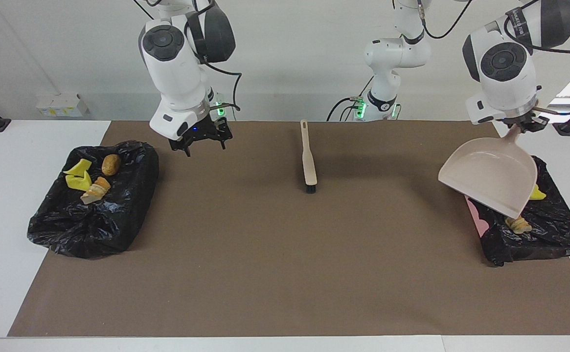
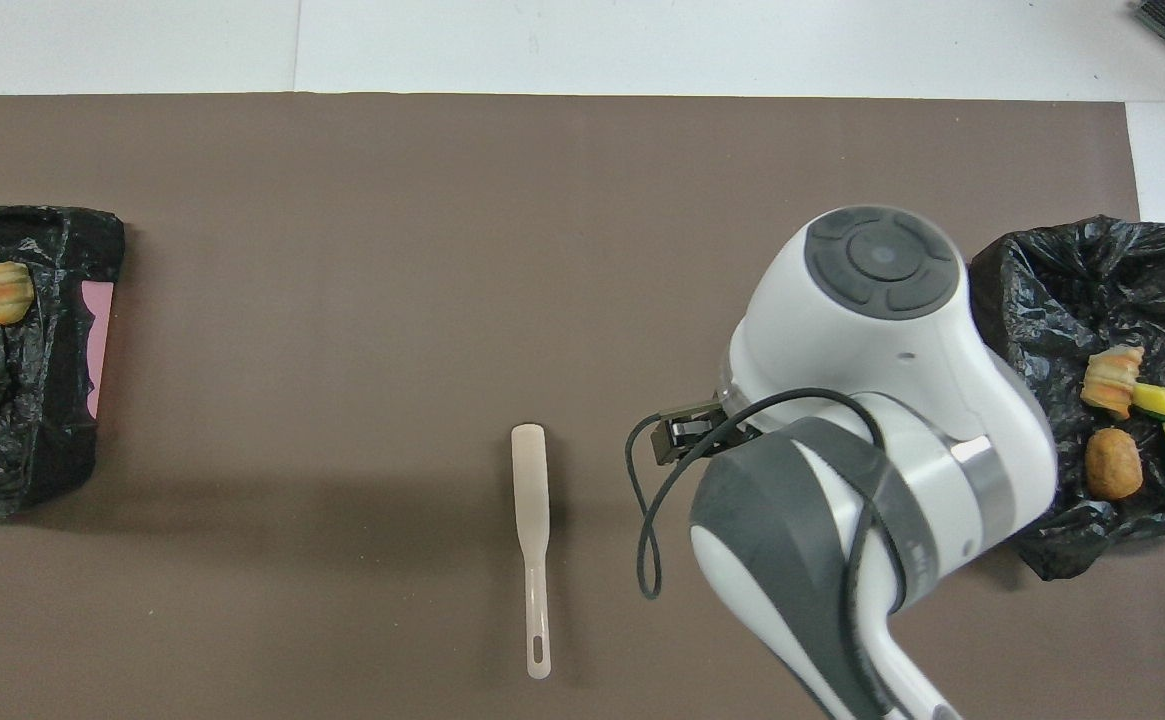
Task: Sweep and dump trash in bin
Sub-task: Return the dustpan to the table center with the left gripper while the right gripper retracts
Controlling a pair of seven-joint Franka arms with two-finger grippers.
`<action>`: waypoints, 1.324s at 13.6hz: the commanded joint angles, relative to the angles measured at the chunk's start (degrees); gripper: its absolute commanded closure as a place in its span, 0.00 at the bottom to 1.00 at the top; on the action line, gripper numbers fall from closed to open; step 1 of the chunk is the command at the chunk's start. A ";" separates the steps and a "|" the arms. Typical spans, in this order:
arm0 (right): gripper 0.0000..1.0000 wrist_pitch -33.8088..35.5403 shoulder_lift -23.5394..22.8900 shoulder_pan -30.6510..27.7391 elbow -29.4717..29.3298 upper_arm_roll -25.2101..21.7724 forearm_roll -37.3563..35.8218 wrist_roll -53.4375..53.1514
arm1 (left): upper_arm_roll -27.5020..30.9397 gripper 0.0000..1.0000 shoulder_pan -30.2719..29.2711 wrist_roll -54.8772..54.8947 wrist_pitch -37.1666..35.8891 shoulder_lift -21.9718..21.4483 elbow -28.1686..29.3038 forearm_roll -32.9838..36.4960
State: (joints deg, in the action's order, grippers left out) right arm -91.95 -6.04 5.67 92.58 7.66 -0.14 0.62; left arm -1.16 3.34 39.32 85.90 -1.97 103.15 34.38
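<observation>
Trash (image 1: 89, 178), yellow sponge chunks and crusty brown lumps, lies in both black-lined bins (image 1: 118, 215). Left gripper (image 1: 523, 126) clamps the dustpan (image 1: 490, 178) handle, tilted over one bin; right gripper (image 1: 197, 144) hangs open.

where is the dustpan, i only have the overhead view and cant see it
observer: The left gripper holds the dustpan by its handle, up over the bin at the left arm's end.
operator: is it tipped
observer: Yes, its lip points down toward that bin, and the inside of the pan looks bare.
operator: and the right gripper, the arm hides it for me
observer: The right gripper is open and empty, up over the mat beside the other bin.
</observation>
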 commanded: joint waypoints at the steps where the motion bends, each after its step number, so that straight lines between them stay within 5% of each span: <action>1: 0.00 0.46 -0.64 -3.90 -1.35 0.78 -2.49 2.46 | 0.72 1.00 1.31 -5.91 0.40 -1.99 1.36 -10.79; 7: 0.00 0.63 -0.20 -9.00 -1.35 0.60 -1.80 -0.77 | 0.81 1.00 9.57 -25.68 13.48 3.28 1.53 -25.31; 11: 0.00 0.37 0.15 -11.20 -1.26 1.13 -1.62 -2.55 | 0.81 1.00 19.23 -43.14 16.91 16.35 -8.27 -30.06; 15: 0.00 0.28 0.07 -10.15 -1.26 0.78 -2.23 -2.55 | 0.90 1.00 24.08 -56.78 24.83 24.46 -13.84 -34.64; 18: 0.00 0.37 0.76 -7.27 -1.35 -5.52 -1.80 -2.20 | 0.98 1.00 24.95 -63.12 27.12 29.45 -18.23 -36.49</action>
State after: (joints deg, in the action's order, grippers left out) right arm -91.96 -6.01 -3.66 91.57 5.99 -1.64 -0.94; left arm -1.37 27.14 -20.19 112.60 23.75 89.97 -0.43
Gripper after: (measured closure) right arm 0.000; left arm 0.692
